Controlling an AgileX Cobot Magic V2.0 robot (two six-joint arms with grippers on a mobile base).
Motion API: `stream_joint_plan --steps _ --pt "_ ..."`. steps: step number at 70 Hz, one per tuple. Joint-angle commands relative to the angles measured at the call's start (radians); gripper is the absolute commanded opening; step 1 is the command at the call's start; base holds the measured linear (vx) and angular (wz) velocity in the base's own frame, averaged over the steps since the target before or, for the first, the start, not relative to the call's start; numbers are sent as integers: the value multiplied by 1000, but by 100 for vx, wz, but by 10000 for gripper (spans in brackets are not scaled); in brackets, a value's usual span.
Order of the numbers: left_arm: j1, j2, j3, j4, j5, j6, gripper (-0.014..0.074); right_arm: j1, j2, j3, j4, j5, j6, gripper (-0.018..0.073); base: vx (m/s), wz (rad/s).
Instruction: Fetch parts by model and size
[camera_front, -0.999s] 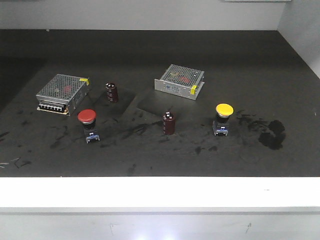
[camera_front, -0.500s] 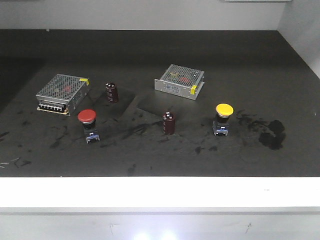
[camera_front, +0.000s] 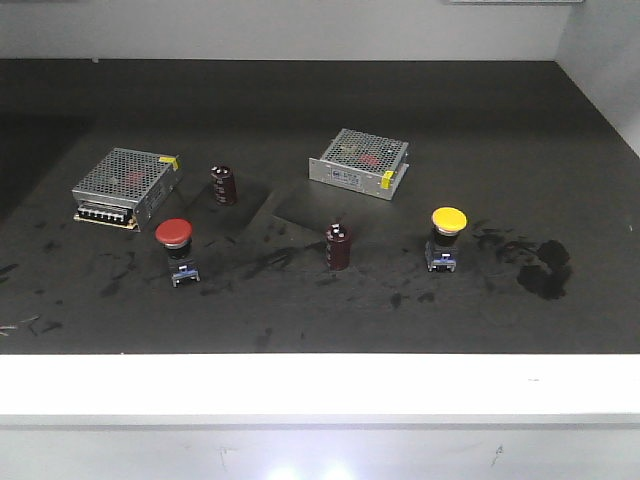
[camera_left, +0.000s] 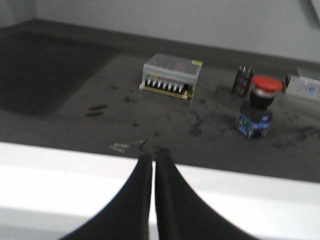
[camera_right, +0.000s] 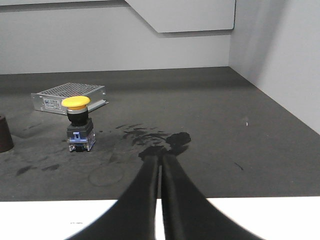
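left gripper is pinched together, holding nothing, above the white front edge of the tabletop. right gripper likewise, empty, well apart from the yellow-capped switch.

The left wrist view is soft all over. The red button switch shows no readable marking on its blue base, the left capacitor just behind it is only a dark smear, and the pale scraps lying near the front cannot be identified. The right mesh box is cut off by that view's right edge. In the right wrist view the middle capacitor is cut by the left edge. The yellow button switch hides part of the box behind it, whose label is too small to read. The left gripper and right gripper both run off the lower edge.
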Motion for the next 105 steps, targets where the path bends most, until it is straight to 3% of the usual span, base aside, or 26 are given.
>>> stream_joint_plan --steps 1,11,20,28,39,54,65,77,88,97,105 --pt "1 -7 -7 -13 -132 -13 -6 -3 -17 7 -4 -117 -9 -5 0 0" --pt "1 -7 -7 -15 -219 -14 -4 -3 -17 6 -4 -172 -9 -5 0 0" --pt "1 -7 -26 -8 -371 -13 -3 -3 -17 1 -7 -290 -15 -5 0 0" --pt "1 -3 -105 70 -415 -11 -3 -3 -14 -55 -15 -280 -34 -5 0 0" --pt "1 71 -378 180 -283 -13 -3 -3 46 -241 -8 -196 -44 -5 0 0" --pt "1 303 -800 177 -17 -13 -3 -3 243 -599 -4 -40 -42 -5 0 0" --pt "0 489 -1015 169 54 -12 -3 -1 443 -796 -4 2 -46 -5 0 0" --pt "-8 631 -1061 169 60 -12 4 10 624 -871 3 -10 -44 -4 0 0" --pt "-8 743 -1061 169 189 -12 34 10 747 -868 48 0 -44 6 0 0" --pt "-8 827 -1061 140 285 1 122 10 810 -868 48 40 -44 49 0 0" --pt "-8 882 -1061 70 365 93 275 10 847 -868 48 87 -45 139 0 0"
